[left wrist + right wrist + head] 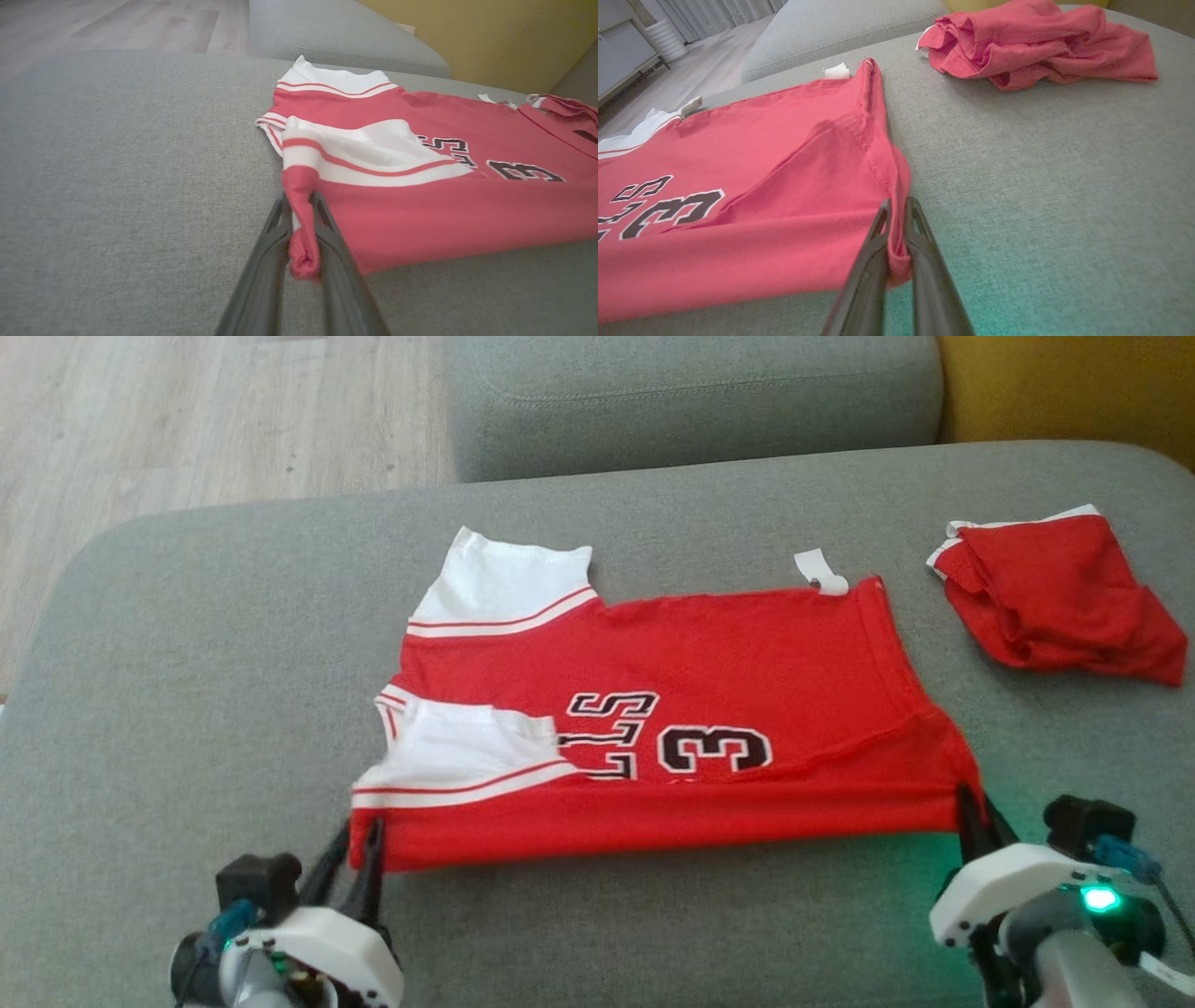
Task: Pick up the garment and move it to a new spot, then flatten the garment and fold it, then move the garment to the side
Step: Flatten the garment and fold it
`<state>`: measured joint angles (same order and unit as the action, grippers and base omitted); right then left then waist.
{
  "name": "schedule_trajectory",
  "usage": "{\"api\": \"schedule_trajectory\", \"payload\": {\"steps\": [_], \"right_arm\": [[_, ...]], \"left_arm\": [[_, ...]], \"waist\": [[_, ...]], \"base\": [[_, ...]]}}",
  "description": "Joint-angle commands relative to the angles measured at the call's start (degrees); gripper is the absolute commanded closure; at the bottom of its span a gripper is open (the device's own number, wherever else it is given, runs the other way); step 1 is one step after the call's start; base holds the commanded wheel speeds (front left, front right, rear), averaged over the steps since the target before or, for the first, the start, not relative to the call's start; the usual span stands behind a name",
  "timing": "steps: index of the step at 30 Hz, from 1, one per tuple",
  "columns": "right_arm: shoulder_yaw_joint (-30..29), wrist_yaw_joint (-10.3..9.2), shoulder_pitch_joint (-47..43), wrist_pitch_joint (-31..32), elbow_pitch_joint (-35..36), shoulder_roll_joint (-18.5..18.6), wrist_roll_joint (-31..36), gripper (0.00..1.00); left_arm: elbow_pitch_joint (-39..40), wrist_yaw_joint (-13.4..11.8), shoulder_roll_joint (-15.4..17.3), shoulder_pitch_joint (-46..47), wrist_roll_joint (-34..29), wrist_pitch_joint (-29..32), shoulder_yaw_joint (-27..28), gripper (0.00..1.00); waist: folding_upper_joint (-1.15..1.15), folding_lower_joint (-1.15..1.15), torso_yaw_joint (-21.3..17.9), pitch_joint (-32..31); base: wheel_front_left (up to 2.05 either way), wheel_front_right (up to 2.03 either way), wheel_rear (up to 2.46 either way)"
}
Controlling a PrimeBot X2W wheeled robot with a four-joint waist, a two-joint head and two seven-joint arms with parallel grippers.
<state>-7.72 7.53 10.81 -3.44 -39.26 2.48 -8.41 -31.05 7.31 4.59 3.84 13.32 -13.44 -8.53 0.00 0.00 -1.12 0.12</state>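
The garment (709,653) is a red jersey with white sleeves and black lettering, spread on the grey cushion (187,691). Its near edge is lifted and stretched between both grippers. My left gripper (362,835) is shut on the near left corner, where red cloth bunches between the dark fingers (275,233). My right gripper (971,807) is shut on the near right corner. In the left wrist view the garment (420,210) hangs from the left gripper (299,198). The right wrist view has the garment (761,186) pinched in the right gripper (897,203).
A second crumpled red cloth (1055,593) lies at the cushion's far right (1041,46). Another grey cushion (691,401) stands behind, wooden floor (187,420) at the far left, and a yellow surface (1074,383) at the far right.
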Motion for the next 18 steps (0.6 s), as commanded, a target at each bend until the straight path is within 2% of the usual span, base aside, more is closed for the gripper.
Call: {"api": "schedule_trajectory", "payload": {"steps": [1, 4, 10, 14, 18], "right_arm": [[0.5, -0.04, 1.1, 0.1, 4.1, 0.4, -0.2, 0.00], [0.6, -0.04, 0.2, -0.2, 7.9, 0.4, -1.2, 0.00], [0.8, -0.04, 0.6, -3.8, 16.1, 0.4, -1.4, 0.00], [1.2, -0.04, 0.8, -5.5, 19.3, 0.4, -2.1, 0.00], [2.2, -0.04, 1.3, -5.7, 20.7, 0.4, -2.2, 0.00]], "left_arm": [[2.1, -1.6, 1.1, 2.1, -0.7, -0.4, 1.8, 0.00], [2.9, -3.2, 0.7, 2.8, -0.6, -0.9, 2.5, 0.00], [8.9, -4.7, 0.0, 5.1, 0.4, -1.5, 5.2, 0.00], [14.6, -4.1, -0.4, 6.0, 0.3, -1.5, 6.9, 0.00], [16.3, -3.1, -0.5, 7.0, -0.4, -1.5, 7.2, 0.00]], "waist": [[0.00, 0.00, -0.1, 0.0], [0.00, 0.00, -0.3, 0.2], [0.00, 0.00, -0.5, 1.6], [0.00, 0.00, -0.5, 3.1], [0.00, 0.00, -0.8, 4.8]], "base": [[0.00, 0.00, 0.00], [0.00, 0.00, 0.00], [0.00, 0.00, 0.00], [0.00, 0.00, 0.00], [0.00, 0.00, 0.00]]}}
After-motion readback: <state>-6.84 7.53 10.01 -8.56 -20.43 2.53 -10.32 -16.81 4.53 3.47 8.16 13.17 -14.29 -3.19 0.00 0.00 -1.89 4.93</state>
